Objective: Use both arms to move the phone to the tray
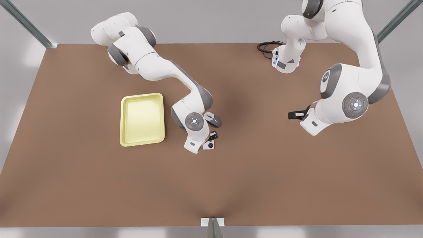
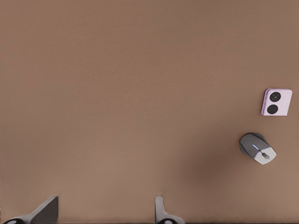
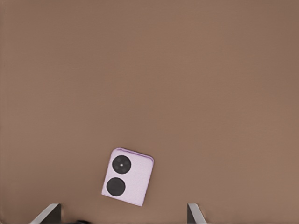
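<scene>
Pink phone was seen flat on the tabletop, mid-area, well away from the tray. Right hand was poised above it, fingers apart; left hand, fingers apart, waited well apart. Step judged: pre-grasp. Descent and closing were called for. Long axis ran through both lenses, roughly square to the line from finger to finger.
</scene>
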